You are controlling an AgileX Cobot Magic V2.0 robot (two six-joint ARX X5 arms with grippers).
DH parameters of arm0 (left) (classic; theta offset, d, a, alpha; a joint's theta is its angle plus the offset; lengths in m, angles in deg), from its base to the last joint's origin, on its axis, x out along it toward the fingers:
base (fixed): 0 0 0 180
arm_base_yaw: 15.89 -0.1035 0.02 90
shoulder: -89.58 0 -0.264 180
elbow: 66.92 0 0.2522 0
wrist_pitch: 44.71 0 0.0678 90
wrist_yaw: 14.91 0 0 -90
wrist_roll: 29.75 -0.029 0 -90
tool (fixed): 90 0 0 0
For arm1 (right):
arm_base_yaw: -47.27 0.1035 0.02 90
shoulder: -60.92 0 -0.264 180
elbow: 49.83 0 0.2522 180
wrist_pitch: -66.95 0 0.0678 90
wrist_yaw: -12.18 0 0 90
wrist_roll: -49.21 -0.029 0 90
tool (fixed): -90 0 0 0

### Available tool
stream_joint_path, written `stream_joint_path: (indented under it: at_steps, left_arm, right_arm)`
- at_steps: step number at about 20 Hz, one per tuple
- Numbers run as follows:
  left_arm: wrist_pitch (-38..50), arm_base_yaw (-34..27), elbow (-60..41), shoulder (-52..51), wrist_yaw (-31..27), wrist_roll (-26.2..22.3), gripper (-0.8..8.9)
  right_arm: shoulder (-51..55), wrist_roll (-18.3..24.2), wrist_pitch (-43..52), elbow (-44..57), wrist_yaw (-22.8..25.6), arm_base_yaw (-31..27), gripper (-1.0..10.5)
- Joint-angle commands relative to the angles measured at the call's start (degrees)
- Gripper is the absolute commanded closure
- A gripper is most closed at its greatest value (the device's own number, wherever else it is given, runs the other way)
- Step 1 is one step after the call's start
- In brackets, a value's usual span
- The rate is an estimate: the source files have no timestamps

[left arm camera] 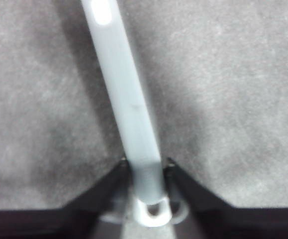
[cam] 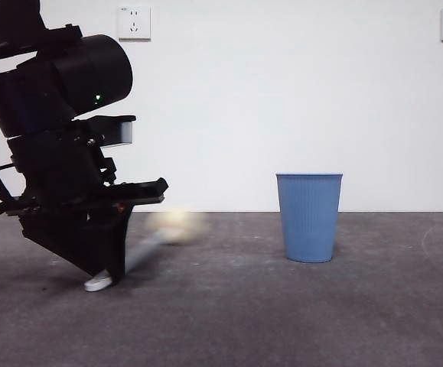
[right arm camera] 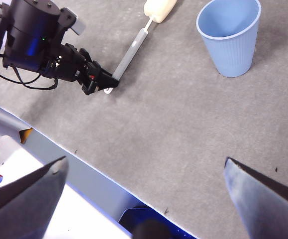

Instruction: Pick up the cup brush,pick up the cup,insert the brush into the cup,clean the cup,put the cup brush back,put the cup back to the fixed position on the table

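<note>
We see a matte black arm (cam: 60, 153) with a cylindrical housing, green indicator light, thin black cables, and tapered black jaws on each gripper.

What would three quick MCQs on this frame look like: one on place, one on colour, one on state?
1. Where on the cup brush do the left gripper jaws sit?
A. on the sponge head
B. near the handle's end
C. mid-handle

2. What colour is the cup?
A. blue
B. red
C. white

3. How is the right gripper?
A. shut on the cup
B. shut on the brush
C. open, holding nothing

Answers:
1. B: the left wrist view shows the jaws pressed on both sides of the grey handle just above its looped end, and the right wrist view has the sponge head at the far end.
2. A: it stands upright and blue on the table in the front view.
3. C: the right wrist view shows its jaws wide apart above the table, with nothing between them.
</note>
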Motion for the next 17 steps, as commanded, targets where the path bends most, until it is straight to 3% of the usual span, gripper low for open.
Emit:
stream_joint_path:
  at_steps: [1, 8, 17]
  left_arm:
    - [-0.50, 0.39, 0.15, 0.44, 0.13, 0.81, 8.19]
    - [-2.01, -0.07, 0.15, -1.57, 0.11, 0.79, 8.19]
    - [-10.67, -0.13, 0.15, -21.09, -0.20, -5.31, 8.19]
  right_arm:
    - [0.02, -0.72, 0.20, -0.17, -0.22, 0.09, 3.5]
    - [-0.13, -2.40, 0.22, -0.17, -0.20, 0.09, 3.5]
    - [-7.15, -4.63, 8.66, 0.59, 0.37, 2.91, 3.5]
